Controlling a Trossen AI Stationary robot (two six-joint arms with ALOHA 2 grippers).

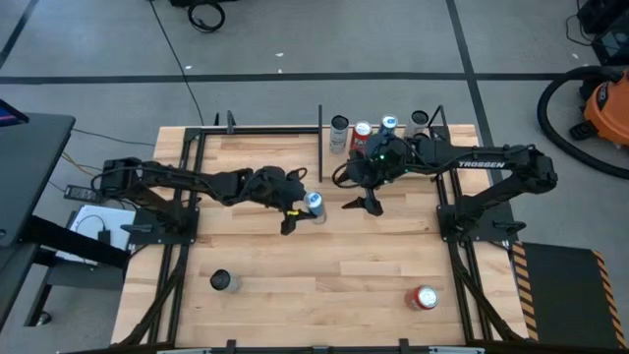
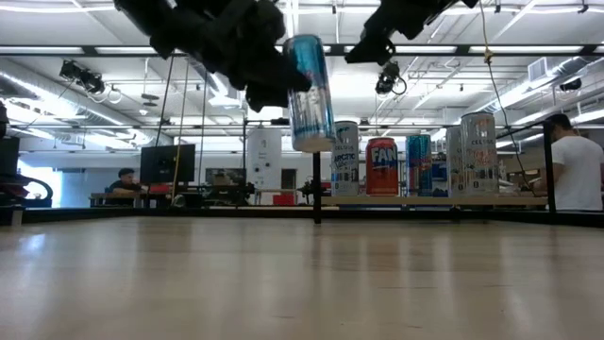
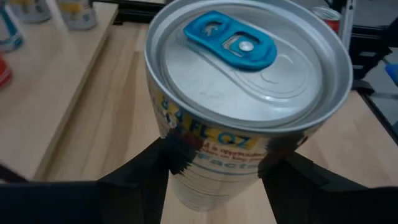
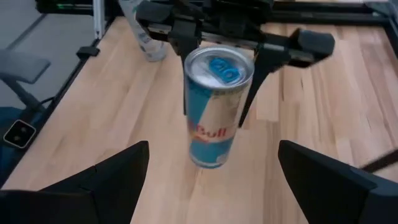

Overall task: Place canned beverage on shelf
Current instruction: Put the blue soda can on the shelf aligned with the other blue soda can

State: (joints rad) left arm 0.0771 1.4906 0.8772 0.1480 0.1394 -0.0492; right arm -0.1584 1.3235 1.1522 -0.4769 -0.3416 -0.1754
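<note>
A silver and blue can point(image 1: 314, 205) with a blue tab is in my left gripper point(image 1: 298, 209), above the middle of the table; the low view shows the can point(image 2: 310, 90) lifted clear. My right gripper point(image 1: 365, 205) hangs open and empty just to the can's right, and in its wrist view point(image 4: 213, 152) it faces the can point(image 4: 214, 115). The shelf point(image 1: 408, 147), a pale panel with black rods, stands at the table's far edge and carries several upright cans point(image 2: 382, 165). My left gripper pinches the can's side wall point(image 3: 186, 146) between its two fingers, on the upper half below the rim. The fingers point(image 4: 189, 59) slant down from above and the table's left. The can is clear of the table, top up and slightly tilted.
A dark can point(image 1: 224, 282) stands near the table's front left. A red can point(image 1: 425, 298) stands near the front right. Bare planked tabletop point(image 1: 324, 265) lies between them. People show in the room beyond the table point(image 2: 576, 170).
</note>
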